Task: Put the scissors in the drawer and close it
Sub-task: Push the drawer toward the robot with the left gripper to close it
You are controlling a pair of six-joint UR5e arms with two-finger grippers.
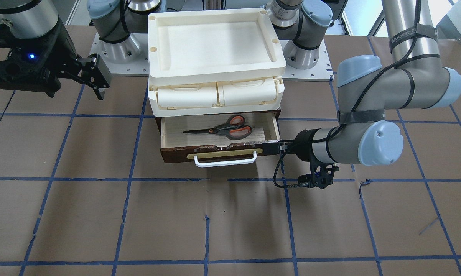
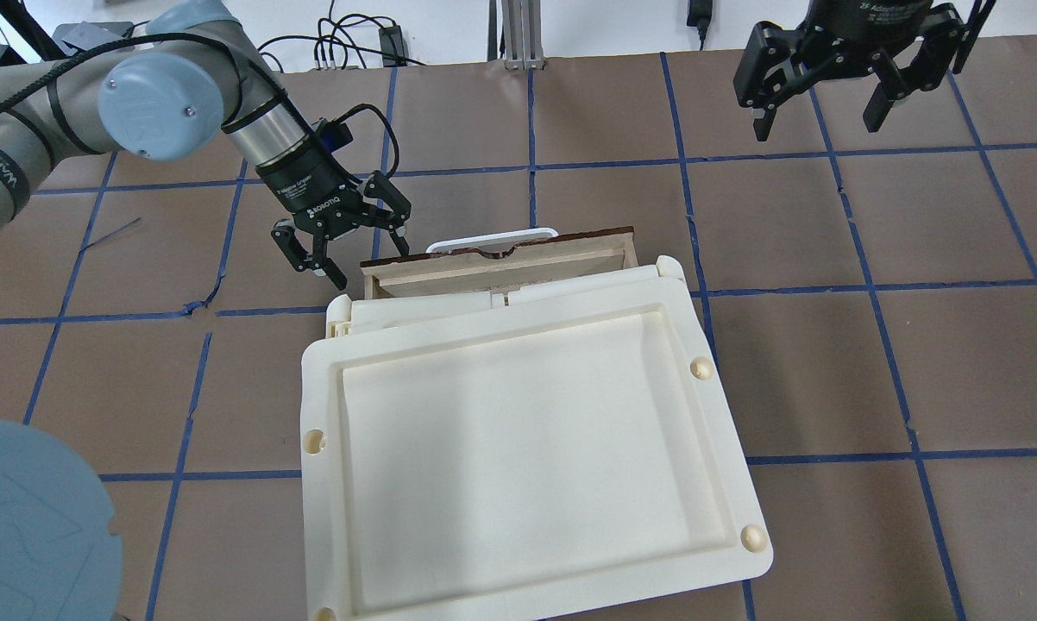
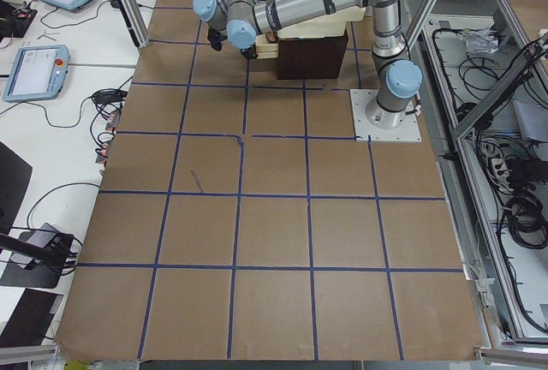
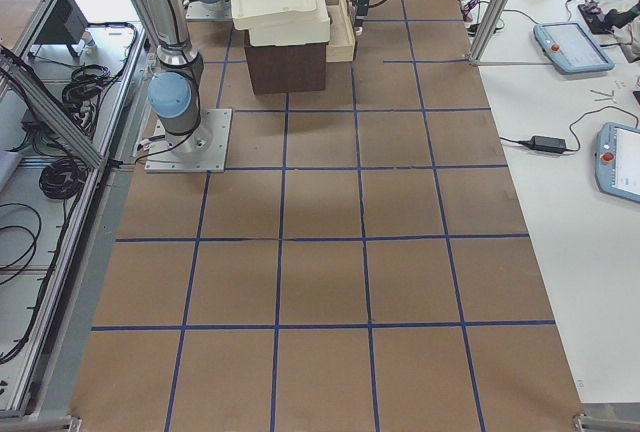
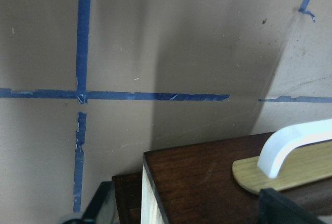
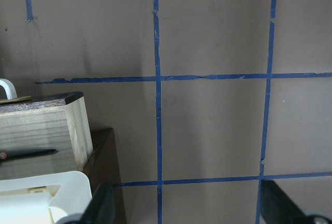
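Observation:
The scissors (image 1: 223,128) lie flat inside the open drawer (image 1: 176,132), blades toward the view's left; a blade tip shows in the right wrist view (image 6: 31,153). The drawer's dark brown front (image 1: 176,155) carries a brass plate and a white bar handle (image 1: 224,160). My left gripper (image 2: 370,264) is open and low at the drawer front's end, one finger on each side of the corner (image 5: 171,182). My right gripper (image 2: 820,108) is open and empty, high above the table, well off to the side of the drawer.
A cream plastic tray unit (image 2: 329,397) with two small compartments (image 1: 184,97) sits on the dark cabinet above the drawer and overhangs it. The brown table (image 1: 230,222) has blue tape lines. The arm bases (image 1: 115,50) stand behind the unit.

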